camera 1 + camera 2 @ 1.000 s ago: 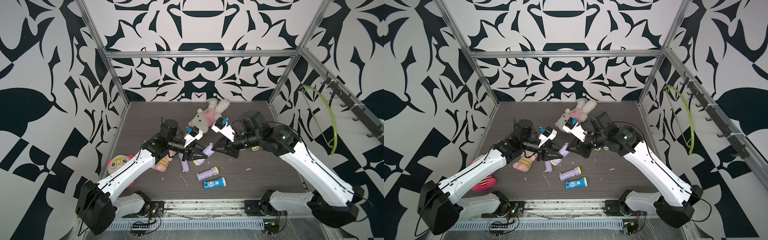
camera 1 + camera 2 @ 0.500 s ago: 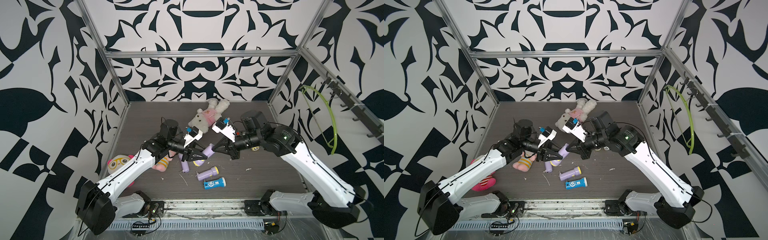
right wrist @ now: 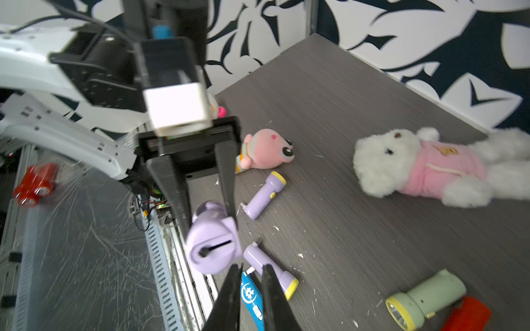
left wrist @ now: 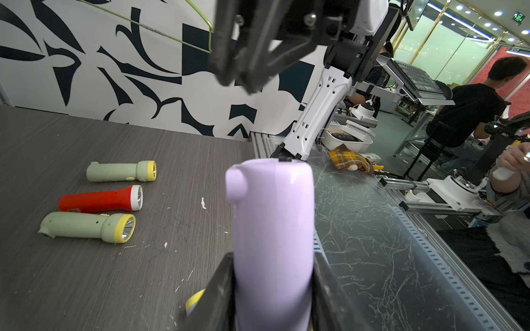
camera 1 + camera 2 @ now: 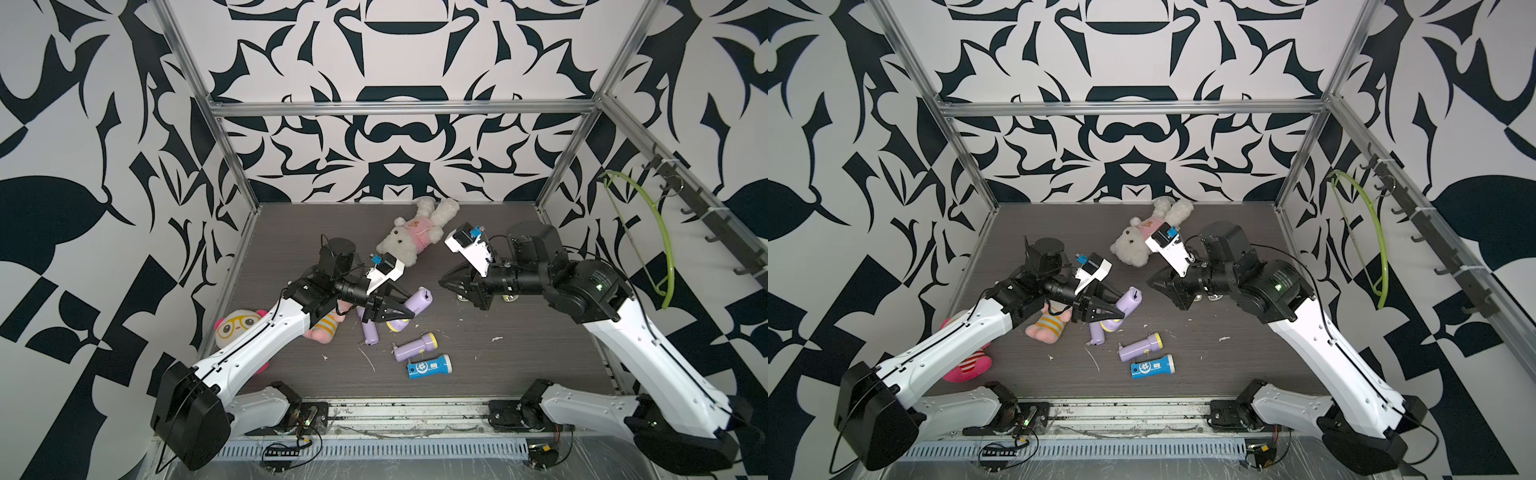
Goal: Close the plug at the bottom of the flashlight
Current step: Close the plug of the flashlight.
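Note:
My left gripper [image 5: 398,316] is shut on the body of a lilac flashlight [image 5: 417,303], which it holds tilted above the table [image 5: 519,374]. The flashlight also fills the left wrist view, the lilac flashlight [image 4: 271,229] sitting between both black fingers. Its bottom face [image 3: 212,248] points at my right gripper and shows a dark slot with a round end. Nothing stands out of that slot. My right gripper [image 3: 251,273] hovers just off that face, its jaws a narrow gap apart with nothing between them. In both top views the right gripper [image 5: 1152,283] is a short way from the flashlight [image 5: 1128,302].
On the table lie two more lilac flashlights [image 5: 370,330] [image 5: 415,347] and a blue one [image 5: 430,366]. Two green flashlights [image 4: 120,171] [image 4: 86,226] and a red one [image 4: 100,200] lie beneath the right arm. A white bear [image 5: 409,239], a pink plush [image 5: 322,328] and a bespectacled plush [image 5: 237,328] are nearby.
The right gripper has drawn back to the right, away from the flashlight's bottom end. The left arm and the flashlight have stayed where they were.

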Robot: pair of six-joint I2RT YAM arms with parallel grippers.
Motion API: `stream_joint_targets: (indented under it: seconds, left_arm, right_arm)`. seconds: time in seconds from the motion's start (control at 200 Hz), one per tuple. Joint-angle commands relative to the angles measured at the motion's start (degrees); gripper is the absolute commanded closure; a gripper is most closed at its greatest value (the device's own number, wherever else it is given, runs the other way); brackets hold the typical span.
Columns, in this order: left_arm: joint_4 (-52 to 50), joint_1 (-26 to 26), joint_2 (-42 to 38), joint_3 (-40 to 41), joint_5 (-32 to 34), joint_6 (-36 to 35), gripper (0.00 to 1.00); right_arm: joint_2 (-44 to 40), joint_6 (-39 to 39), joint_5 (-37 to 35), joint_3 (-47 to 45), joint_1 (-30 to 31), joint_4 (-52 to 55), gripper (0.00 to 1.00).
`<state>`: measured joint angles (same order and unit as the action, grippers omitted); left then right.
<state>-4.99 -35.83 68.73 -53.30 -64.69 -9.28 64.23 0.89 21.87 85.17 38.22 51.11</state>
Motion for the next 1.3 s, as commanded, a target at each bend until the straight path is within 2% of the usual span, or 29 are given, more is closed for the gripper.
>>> stream_joint_targets:
  seconds: [0.0, 0.055, 0.155, 0.33, 0.41, 0.515, 0.62, 0.75, 0.9, 1.01, 1.175, 1.295]
  left_arm:
    - [0.08, 0.23, -1.15, -1.41, -2.87, -1.18, 0.98]
    - [-0.01, 0.25, -0.98, -1.45, -2.9, -1.27, 0.98]
    - [-0.64, 0.31, -0.7, -1.71, -3.26, -1.55, 0.99]
    - [-4.83, 0.32, 0.47, -4.0, -7.4, -4.21, 0.98]
    - [-5.71, 0.31, 0.79, -4.62, -7.47, -4.59, 0.98]
    - [-5.64, 0.32, 1.21, -4.71, -6.02, -4.4, 0.97]
    - [-5.19, 0.27, 1.8, -4.78, -1.19, -2.54, 0.97]
    - [-2.73, 0.19, 1.62, -4.06, 9.02, 1.29, 0.98]
    - [2.98, 0.05, 0.62, -2.61, 27.35, 11.9, 0.98]
    - [4.64, -0.7, 0.86, -2.64, 37.89, 19.67, 0.98]
    - [2.5, -4.45, 2.31, -4.45, 50.81, 24.47, 0.99]
    - [-0.61, -8.52, 3.79, -6.53, 59.71, 24.44, 0.99]
  right_arm:
    - [0.18, -2.33, -8.59, -0.85, -1.61, -2.5, 0.79]
    - [0.52, -2.89, -11.29, -1.43, -2.57, -2.51, 0.79]
    - [0.84, -3.29, -10.64, -2.52, -3.91, -2.84, 0.78]
    - [1.25, -3.35, -7.73, -3.94, -4.46, -3.94, 0.67]
    - [1.59, -3.43, -7.2, -4.22, -4.55, -4.33, 0.65]
    - [2.07, -3.63, -7.4, -4.44, -4.73, -4.33, 0.64]
    - [2.17, -4.04, -8.94, -4.91, -4.99, -4.21, 0.64]
    - [1.7, -5.64, -15.43, -5.51, -5.39, -4.19, 0.64]
    - [1.27, -7.92, -20.46, -6.3, -6.73, -3.93, 0.63]
    - [1.3, -9.49, -21.95, -6.99, -7.64, -3.49, 0.63]
    - [1.24, -11.35, -23.33, -8.26, -8.47, -2.79, 0.64]
    - [0.23, -11.94, -23.07, -9.32, -8.85, -3.04, 0.64]
